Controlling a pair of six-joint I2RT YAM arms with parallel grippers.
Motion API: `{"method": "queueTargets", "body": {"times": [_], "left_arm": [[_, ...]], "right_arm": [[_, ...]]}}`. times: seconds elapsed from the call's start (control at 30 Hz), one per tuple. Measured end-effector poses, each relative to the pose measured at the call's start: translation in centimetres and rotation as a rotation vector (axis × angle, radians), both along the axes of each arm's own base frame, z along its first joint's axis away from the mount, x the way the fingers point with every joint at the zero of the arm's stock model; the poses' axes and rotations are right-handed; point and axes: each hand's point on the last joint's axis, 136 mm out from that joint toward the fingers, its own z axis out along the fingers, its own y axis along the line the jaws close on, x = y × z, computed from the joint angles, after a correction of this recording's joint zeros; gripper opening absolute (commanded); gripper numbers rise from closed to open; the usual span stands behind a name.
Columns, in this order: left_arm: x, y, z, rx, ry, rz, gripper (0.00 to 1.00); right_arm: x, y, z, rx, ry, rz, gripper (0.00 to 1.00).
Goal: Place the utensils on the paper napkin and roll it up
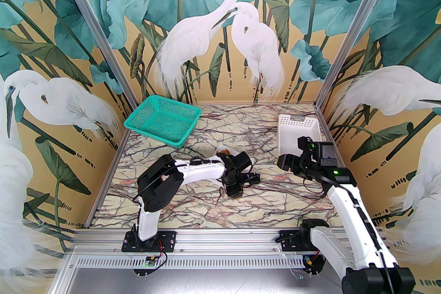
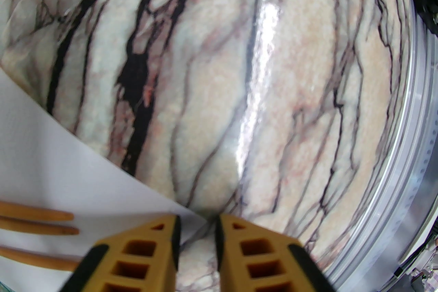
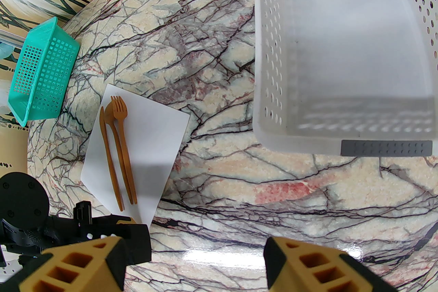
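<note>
1. The paper napkin (image 3: pixel 147 136) lies flat on the marble bench (image 3: pixel 260 181), between the green basket (image 3: pixel 44 71) and the white basket (image 3: pixel 270 85), touching neither.
2. The utensils (image 3: pixel 118 150), a knife, a spoon and a fork, lie side by side on the napkin along one edge, their handle ends nearest the left pincer (image 2: pixel 195 225).
3. The left pincer sits low at the napkin's corner. Its fingers (image 2: pixel 164 242) stand narrowly apart, and the tip of the paper lies in the gap between them.
4. The right pincer (image 3: pixel 195 259) hangs over bare bench near the white basket, spread wide and holding nothing.
</note>
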Motion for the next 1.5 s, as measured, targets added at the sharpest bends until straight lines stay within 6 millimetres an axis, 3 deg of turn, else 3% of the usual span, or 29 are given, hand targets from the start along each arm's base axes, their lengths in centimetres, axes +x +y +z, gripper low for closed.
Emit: {"method": "queueTargets", "body": {"times": [0.53, 1.5], "left_arm": [[0.5, 0.0, -0.1, 0.021, -0.03, 0.009, 0.08], [0.2, 0.1, 0.9, 0.013, -0.03, 0.017, 0.26]], "right_arm": [[0.0, -0.1, 0.0, -0.003, 0.0, -0.003, 0.73], [0.0, -0.2, -0.1, -0.01, 0.001, -0.007, 0.73]]}}
